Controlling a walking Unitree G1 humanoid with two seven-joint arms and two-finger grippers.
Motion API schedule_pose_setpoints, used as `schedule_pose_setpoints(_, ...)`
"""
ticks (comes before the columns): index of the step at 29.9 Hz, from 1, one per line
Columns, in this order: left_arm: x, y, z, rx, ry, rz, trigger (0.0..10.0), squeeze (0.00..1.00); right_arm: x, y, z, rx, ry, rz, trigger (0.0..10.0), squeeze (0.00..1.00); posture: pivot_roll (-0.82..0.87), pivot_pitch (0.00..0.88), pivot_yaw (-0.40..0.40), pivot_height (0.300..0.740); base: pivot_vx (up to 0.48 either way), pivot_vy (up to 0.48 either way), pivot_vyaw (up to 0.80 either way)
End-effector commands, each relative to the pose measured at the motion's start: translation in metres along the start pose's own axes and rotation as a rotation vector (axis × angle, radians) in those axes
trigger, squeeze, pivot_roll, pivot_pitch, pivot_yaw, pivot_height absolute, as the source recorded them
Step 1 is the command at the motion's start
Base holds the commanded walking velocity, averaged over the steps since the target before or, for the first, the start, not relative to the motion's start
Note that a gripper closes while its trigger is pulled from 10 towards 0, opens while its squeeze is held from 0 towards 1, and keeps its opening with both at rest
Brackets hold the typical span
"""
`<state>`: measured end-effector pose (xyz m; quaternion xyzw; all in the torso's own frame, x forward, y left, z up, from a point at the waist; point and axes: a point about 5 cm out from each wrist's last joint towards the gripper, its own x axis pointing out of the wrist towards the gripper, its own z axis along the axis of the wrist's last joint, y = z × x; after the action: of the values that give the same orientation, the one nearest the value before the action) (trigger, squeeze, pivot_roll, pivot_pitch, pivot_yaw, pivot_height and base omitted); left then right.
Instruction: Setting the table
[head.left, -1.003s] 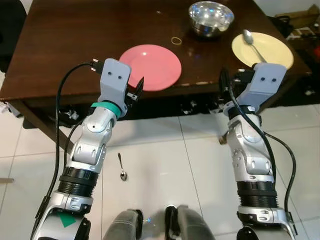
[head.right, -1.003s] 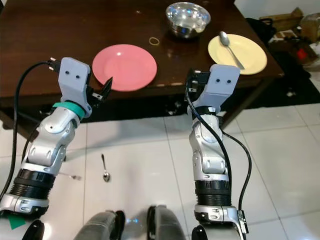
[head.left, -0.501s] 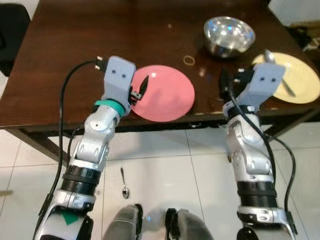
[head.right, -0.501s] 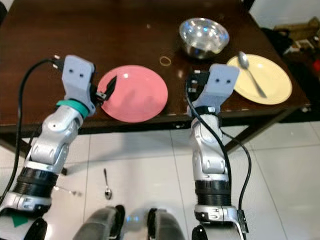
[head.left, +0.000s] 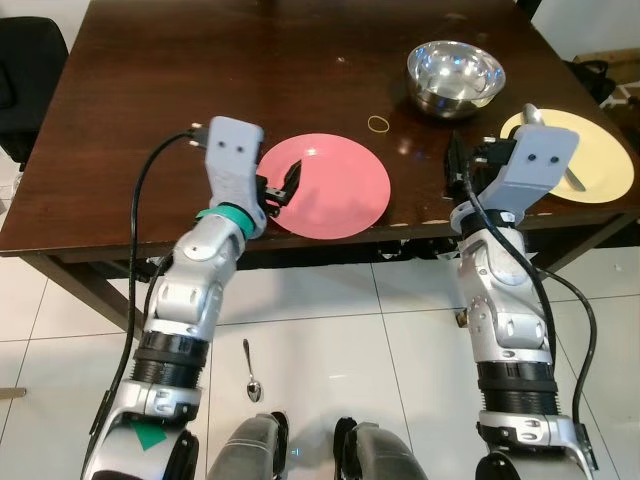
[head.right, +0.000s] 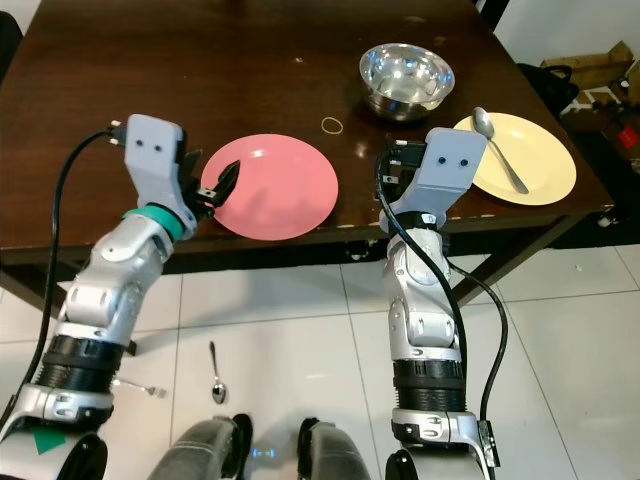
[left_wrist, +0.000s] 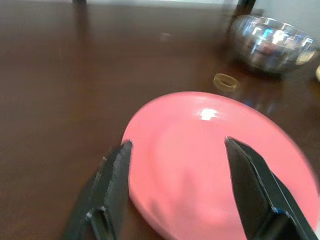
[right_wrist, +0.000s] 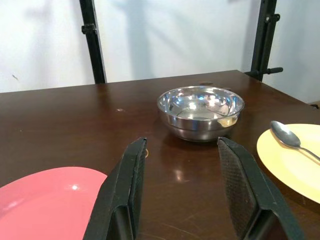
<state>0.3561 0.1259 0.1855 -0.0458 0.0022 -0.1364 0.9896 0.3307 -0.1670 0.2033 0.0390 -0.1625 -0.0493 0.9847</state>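
The robot stands at a dark wooden desk (head.left: 150, 110). A pink plate (head.left: 335, 188) sits near the desk's front edge. The left claw (left_wrist: 175, 187) is open wide, with its two black fingers on each side of the plate's near rim. It is not touching the plate as far as I can see.

The right claw (right_wrist: 182, 192) is open too and holds nothing. It hangs over the desk, pointing at a shiny metal bowl (right_wrist: 201, 111). To the right of the bowl is a yellow plate (head.right: 525, 158) with a spoon (head.right: 498, 133) lying on it. A small rubber ring (head.left: 379, 124) lies between the bowl and the pink plate.

Another spoon (head.left: 250, 369) lies on the white floor by the robot's feet, and a fork (head.right: 140, 386) lies near it.

What could go wrong? The pink plate is flat and smooth, so the claw might slip off its thin rim. The plate is close to the edge, so a bad push could slide it off the desk and break it. The robot could also step on the spoon on the floor.
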Motion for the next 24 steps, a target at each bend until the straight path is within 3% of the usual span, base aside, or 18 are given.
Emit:
schedule_pose_setpoints(1, 0.001, 0.011, -0.008, -0.068, 0.068, 0.037, 10.0, 0.00, -0.002, -0.001, -0.004, -0.003, 0.014, -0.001, 10.0, 0.00, 0.13, 0.100, 0.038, 0.740, 0.000, 0.000, 0.00)
schedule_pose_setpoints(2, 0.003, 0.020, -0.009, -0.118, 0.082, 0.064, 10.0, 1.00, -0.002, -0.001, -0.004, -0.003, 0.014, 0.000, 10.0, 0.00, 0.13, 0.100, 0.038, 0.740, 0.000, 0.000, 0.00)
schedule_pose_setpoints(5, 0.005, 0.035, -0.011, -0.216, 0.101, 0.098, 10.0, 1.00, -0.002, -0.001, -0.004, -0.002, 0.014, 0.002, 10.0, 0.00, 0.13, 0.103, 0.036, 0.740, 0.000, 0.000, 0.00)
schedule_pose_setpoints(6, 0.005, 0.035, -0.011, -0.216, 0.101, 0.098, 10.0, 1.00, -0.002, -0.001, -0.004, -0.002, 0.014, 0.002, 10.0, 0.00, 0.13, 0.103, 0.036, 0.740, 0.000, 0.000, 0.00)
schedule_pose_setpoints(10, 0.009, 0.046, -0.020, -0.347, 0.179, 0.099, 10.0, 1.00, -0.002, 0.001, -0.004, -0.001, 0.016, 0.013, 10.0, 0.00, 0.13, 0.120, 0.034, 0.740, 0.000, 0.000, 0.00)
schedule_pose_setpoints(13, 0.010, 0.047, -0.023, -0.383, 0.210, 0.090, 10.0, 1.00, -0.001, 0.003, -0.004, 0.000, 0.017, 0.020, 10.0, 0.00, 0.13, 0.120, 0.034, 0.740, 0.000, 0.000, 0.00)
schedule_pose_setpoints(15, 0.010, 0.052, -0.023, -0.492, 0.237, 0.028, 10.0, 0.94, 0.003, 0.014, -0.008, 0.002, 0.046, 0.115, 10.0, 0.00, 0.13, 0.168, 0.041, 0.740, 0.000, 0.000, 0.00)
schedule_pose_setpoints(18, 0.011, 0.054, -0.022, -0.528, 0.239, 0.000, 10.0, 0.94, 0.004, 0.019, -0.010, 0.006, 0.060, 0.154, 10.0, 0.00, 0.13, 0.171, 0.042, 0.740, 0.000, 0.000, 0.00)
schedule_pose_setpoints(19, 0.011, 0.055, -0.019, -0.567, 0.238, -0.042, 10.0, 0.32, 0.007, 0.023, -0.013, 0.032, 0.085, 0.189, 10.0, 0.00, 0.14, 0.186, 0.044, 0.740, 0.000, 0.000, 0.00)
schedule_pose_setpoints(20, 0.010, 0.057, -0.017, -0.587, 0.239, -0.068, 10.0, 0.00, 0.010, 0.026, -0.016, 0.061, 0.114, 0.215, 10.0, 0.00, 0.14, 0.194, 0.045, 0.740, 0.000, 0.000, 0.00)
schedule_pose_setpoints(24, 0.008, 0.060, -0.015, -0.620, 0.249, -0.107, 10.0, 0.00, 0.018, 0.028, -0.022, 0.146, 0.177, 0.230, 10.0, 0.00, 0.15, 0.214, 0.054, 0.740, 0.000, 0.000, 0.00)
